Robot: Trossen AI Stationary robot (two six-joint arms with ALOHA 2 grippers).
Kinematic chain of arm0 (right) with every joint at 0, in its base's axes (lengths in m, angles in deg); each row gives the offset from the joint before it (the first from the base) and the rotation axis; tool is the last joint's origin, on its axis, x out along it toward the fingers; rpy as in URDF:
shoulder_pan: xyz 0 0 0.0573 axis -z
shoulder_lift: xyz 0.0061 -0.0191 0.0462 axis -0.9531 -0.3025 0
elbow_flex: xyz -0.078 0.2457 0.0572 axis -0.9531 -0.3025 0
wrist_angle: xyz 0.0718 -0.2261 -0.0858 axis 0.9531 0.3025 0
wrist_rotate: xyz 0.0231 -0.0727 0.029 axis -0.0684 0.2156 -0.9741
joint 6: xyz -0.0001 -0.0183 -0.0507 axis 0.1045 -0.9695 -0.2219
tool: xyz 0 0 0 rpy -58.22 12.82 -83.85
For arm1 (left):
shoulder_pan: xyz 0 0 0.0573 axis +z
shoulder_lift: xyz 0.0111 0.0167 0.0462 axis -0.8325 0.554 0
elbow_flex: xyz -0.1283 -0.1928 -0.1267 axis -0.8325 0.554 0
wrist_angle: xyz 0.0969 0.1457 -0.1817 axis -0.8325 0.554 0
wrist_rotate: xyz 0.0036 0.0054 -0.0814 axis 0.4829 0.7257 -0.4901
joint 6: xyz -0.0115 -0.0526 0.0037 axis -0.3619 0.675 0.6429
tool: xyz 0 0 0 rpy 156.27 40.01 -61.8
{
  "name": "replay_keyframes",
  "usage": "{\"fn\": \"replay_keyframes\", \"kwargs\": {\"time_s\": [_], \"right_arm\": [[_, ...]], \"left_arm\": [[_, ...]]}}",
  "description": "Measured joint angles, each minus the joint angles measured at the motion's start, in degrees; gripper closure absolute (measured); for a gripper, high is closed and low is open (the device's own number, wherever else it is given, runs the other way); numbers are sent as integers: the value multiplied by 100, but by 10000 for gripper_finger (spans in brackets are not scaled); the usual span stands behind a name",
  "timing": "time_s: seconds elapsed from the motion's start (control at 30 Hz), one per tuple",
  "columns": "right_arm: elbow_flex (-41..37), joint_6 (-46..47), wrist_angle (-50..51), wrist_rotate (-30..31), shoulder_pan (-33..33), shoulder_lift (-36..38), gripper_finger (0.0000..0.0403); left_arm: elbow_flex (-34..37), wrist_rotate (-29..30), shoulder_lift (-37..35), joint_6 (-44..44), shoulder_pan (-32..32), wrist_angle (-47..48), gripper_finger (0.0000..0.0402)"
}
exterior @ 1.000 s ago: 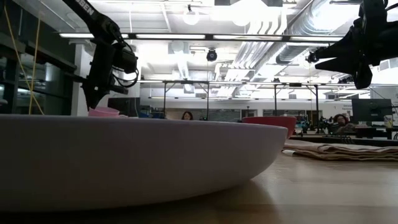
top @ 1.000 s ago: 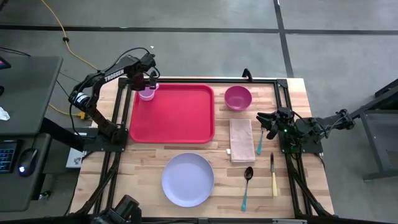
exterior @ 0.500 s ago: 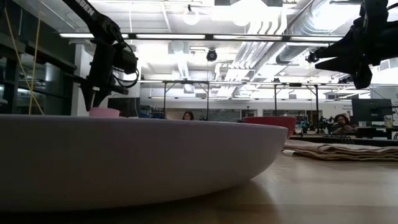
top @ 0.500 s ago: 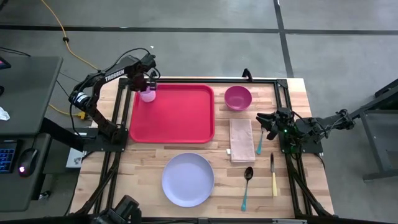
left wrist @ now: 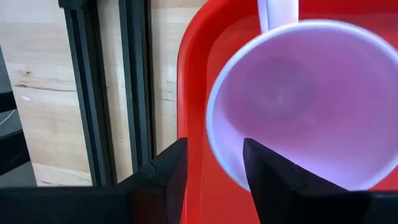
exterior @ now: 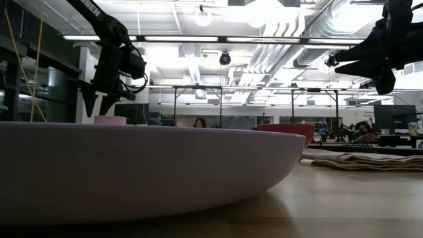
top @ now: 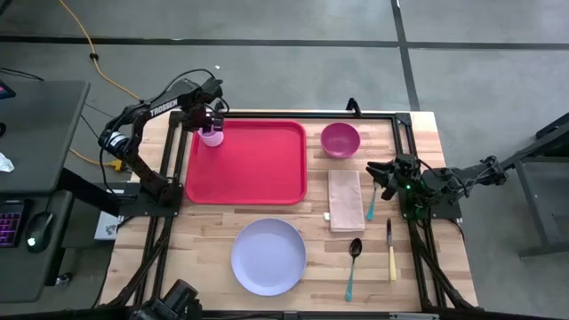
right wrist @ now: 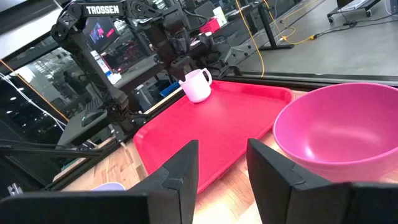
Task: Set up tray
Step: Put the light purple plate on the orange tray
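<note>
Table (top: 213,233), pale wood, fills centre of the high view, black frame rails along its edges.

Tray (top: 253,164), red, flat on the table, upper-left of centre in the high view. Also seen in right wrist view (right wrist: 217,121) and as a red rim in left wrist view (left wrist: 189,93).

Plate (top: 268,256), lavender, below the tray near the table's lower edge; apart from the tray. In the low view its rim (exterior: 132,165) fills the foreground.

Napkin (top: 345,199), beige, folded, just right of the tray's lower right corner.

Bowl (top: 340,140), magenta, above the napkin, right of the tray's upper right corner, not touching the tray. Large at the right in the right wrist view (right wrist: 339,134).

Mug (top: 211,135), pale lilac, upright in the tray's upper left corner. From the left wrist view (left wrist: 298,106) one looks down into it.

Cutlery right of the napkin: fork (top: 372,203), teal handle, along the napkin's right edge; spoon (top: 353,267), teal handle, lower; knife (top: 390,253), pale handle, farthest right.

Left gripper (top: 212,118) over the mug, fingers spread, one to each side of the rim, no contact visible. In the low view (exterior: 94,106) the fingertips stand apart just above the mug.

Right gripper (top: 378,173) at right-centre, near the fork, fingers parted, holding nothing.
</note>
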Motion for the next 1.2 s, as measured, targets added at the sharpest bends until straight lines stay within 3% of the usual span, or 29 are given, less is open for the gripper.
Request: {"fn": "replay_keyframes", "kwargs": {"time_s": [0.43, 0.67, 0.97, 1.2], "right_arm": [[0, -2, 0, 0, -2, 2, 290], [2, -2, 0, -61, -1, 2, 290], [0, -64, 2, 32, -2, 1, 290], [0, -63, 2, 57, -2, 2, 290]], "left_arm": [[-391, -228, -9, -111, 7, 444, 255], [-988, -183, -142, -239, 4, 1283, 257], [-1426, -748, -1167, -479, -487, 1894, 259], [-1445, -905, -2221, 69, -1267, 1913, 276]]}}
